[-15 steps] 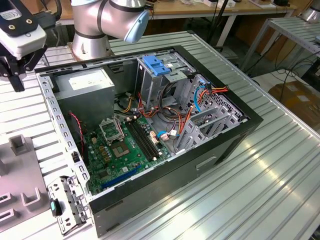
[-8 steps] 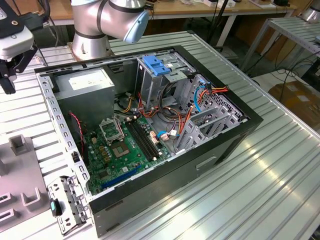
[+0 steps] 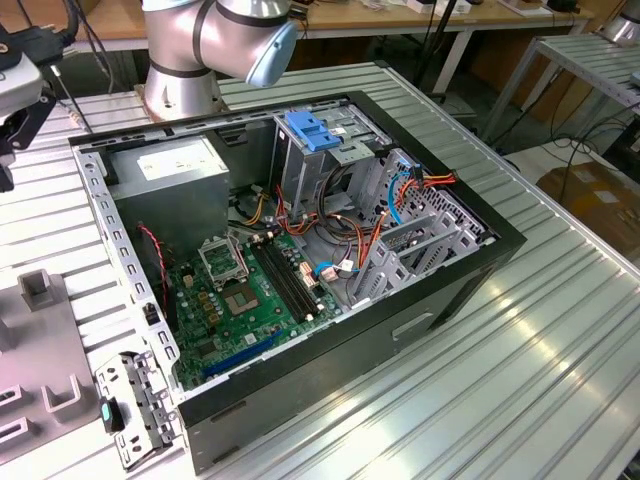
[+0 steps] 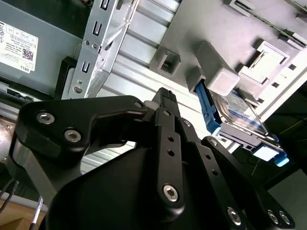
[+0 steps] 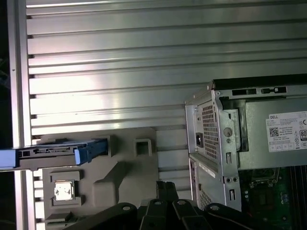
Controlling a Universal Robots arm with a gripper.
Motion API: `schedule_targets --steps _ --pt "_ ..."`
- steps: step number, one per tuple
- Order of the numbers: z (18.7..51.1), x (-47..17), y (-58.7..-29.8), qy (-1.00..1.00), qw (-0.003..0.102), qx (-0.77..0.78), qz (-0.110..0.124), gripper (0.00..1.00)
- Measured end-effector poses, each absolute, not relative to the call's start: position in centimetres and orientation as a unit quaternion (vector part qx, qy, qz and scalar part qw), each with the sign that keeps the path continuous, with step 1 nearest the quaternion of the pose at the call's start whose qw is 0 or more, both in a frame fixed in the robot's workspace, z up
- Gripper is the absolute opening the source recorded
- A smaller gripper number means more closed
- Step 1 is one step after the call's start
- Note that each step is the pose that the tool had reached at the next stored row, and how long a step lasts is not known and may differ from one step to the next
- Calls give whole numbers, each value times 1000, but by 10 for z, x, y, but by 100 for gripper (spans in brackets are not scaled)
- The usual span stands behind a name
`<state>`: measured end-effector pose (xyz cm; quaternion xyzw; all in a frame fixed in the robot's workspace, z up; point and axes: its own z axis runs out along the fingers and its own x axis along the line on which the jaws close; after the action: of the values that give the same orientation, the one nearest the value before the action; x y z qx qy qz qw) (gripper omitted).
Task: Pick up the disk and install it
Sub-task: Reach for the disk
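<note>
The disk stands on edge in a slot of a grey fixture plate, its blue carrier end towards my gripper. In the first wrist view the disk shows edge-on at the plate's side. My gripper hangs above the plate, apart from the disk, with its black fingers together and nothing between them. The open computer case lies on the ribbed metal table.
Inside the case are a grey power-supply box, a green motherboard, loose cables and a metal drive cage with a blue latch. The arm's base stands behind the case. The case's corner is close to the fixture plate.
</note>
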<state>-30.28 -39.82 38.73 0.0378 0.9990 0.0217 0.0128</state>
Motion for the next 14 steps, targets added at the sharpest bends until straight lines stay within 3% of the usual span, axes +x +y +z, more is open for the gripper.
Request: schedule_targets --steps 14 --pt "386 -327 -398 999 13 38 22 11"
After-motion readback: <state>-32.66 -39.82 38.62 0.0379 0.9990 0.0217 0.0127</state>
